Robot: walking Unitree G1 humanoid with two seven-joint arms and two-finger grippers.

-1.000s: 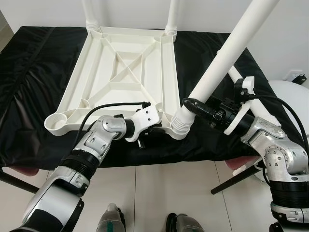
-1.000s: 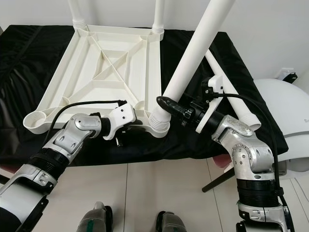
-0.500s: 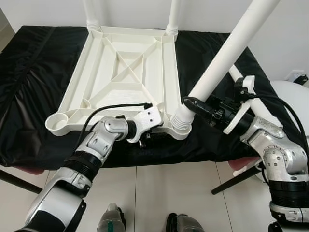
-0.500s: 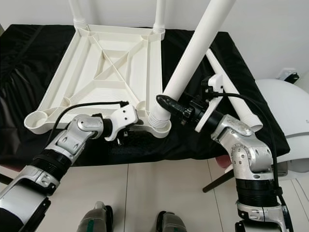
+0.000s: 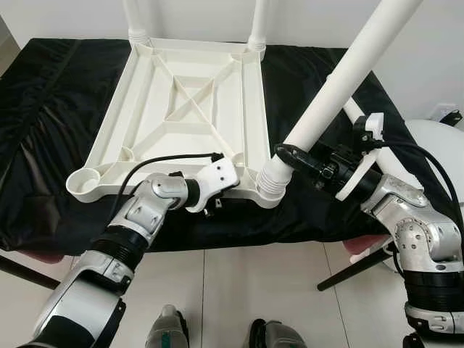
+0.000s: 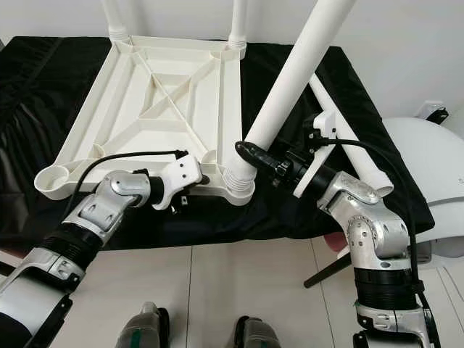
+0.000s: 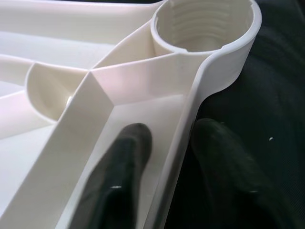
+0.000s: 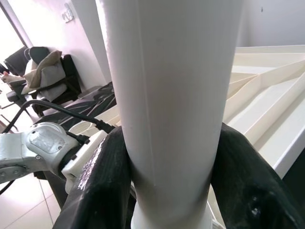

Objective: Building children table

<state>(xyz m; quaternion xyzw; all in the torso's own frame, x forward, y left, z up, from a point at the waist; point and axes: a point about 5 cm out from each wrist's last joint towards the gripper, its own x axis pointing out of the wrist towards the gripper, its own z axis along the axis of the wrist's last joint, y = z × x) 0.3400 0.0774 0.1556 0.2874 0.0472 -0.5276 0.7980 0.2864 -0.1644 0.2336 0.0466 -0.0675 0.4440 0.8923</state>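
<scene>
Here — right gripper [image 5: 284, 154] round leg [image 5: 341, 85]

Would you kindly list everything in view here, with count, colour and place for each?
Tabletop: one, white, upside down on the cloth, ribbed underside up.
Fitted legs: two, white, upright in the far corner sockets.
Held leg: one, white, tilted, foot in the near right socket.
Loose leg: one, white, lying on the cloth to the right.
Empty socket: one, white, near left corner.
Cloth: one, black, covering the work surface.
Rounded object: one, white, far right.
Left gripper: one, black fingers astride the tabletop's near rim.
Right gripper: one, black fingers clamped around the held leg.
</scene>
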